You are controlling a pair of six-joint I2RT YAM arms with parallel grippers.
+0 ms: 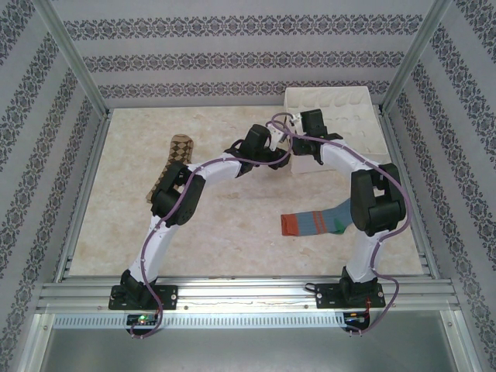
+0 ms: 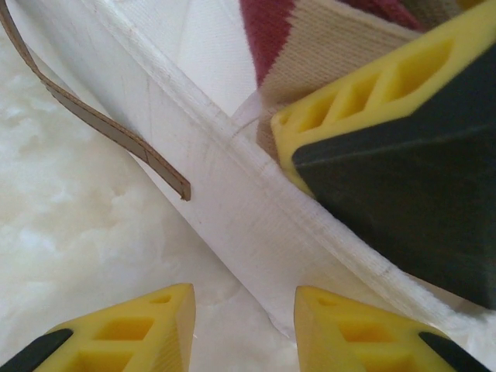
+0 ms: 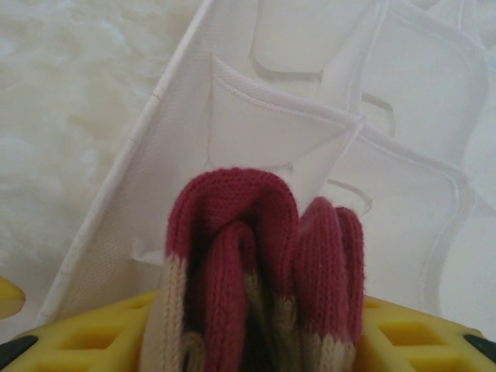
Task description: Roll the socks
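The right end effector [image 3: 260, 339] is clamped on the peach sock [image 3: 240, 225], a thick knit bundle folded over with its dark red end up, at the lower middle of the frame over a cell of the white woven-fabric box [image 3: 271, 124]. The left end effector [image 2: 244, 325] stands open and holds nothing, beside the box's stitched wall and thin brown strap [image 2: 101, 124]. The argyle sock [image 1: 174, 155] and striped sock [image 1: 314, 223] lie flat on the marbled counter [image 1: 232, 240].

bin [image 1: 353, 105] back right, one sock [image 1: 180, 147] left, second sock [image 1: 314, 224] probably before bin.
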